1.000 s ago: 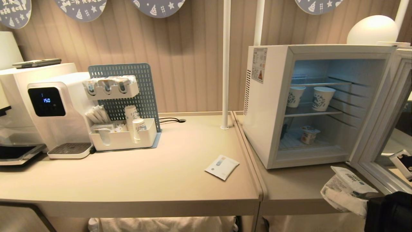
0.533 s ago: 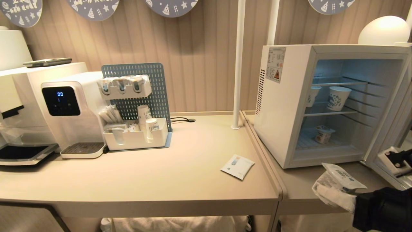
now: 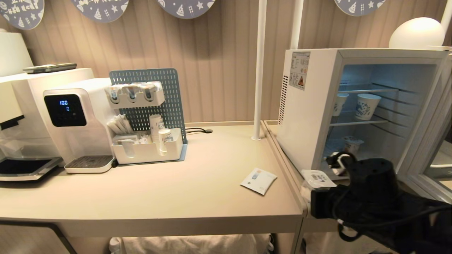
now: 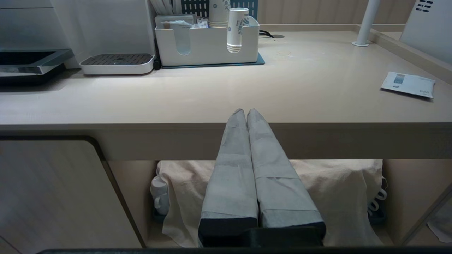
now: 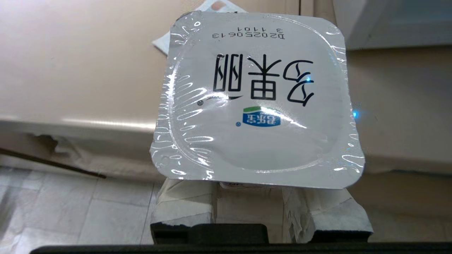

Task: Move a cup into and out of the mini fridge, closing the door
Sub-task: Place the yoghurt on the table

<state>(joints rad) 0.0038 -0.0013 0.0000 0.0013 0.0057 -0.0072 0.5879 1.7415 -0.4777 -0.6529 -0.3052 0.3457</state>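
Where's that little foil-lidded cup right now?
The foil-lidded cup sits in the right gripper, low on the head view's right, before the open mini fridge.

Open mini fridge (image 3: 310, 116) mouth, door (image 3: 432, 141) swung aside; paper cups (image 3: 367, 106) crowding middle shelf.

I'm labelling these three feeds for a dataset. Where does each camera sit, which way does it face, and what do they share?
Head view: on the robot's head, looking forward and down at the counter and open mini fridge; right arm shows.
Left wrist view: below the counter edge, facing level across it; shut left claw shows.
Right wrist view: behind the right claw, which grips a sealed cup.
Shared: all three show the white sachet on the counter.
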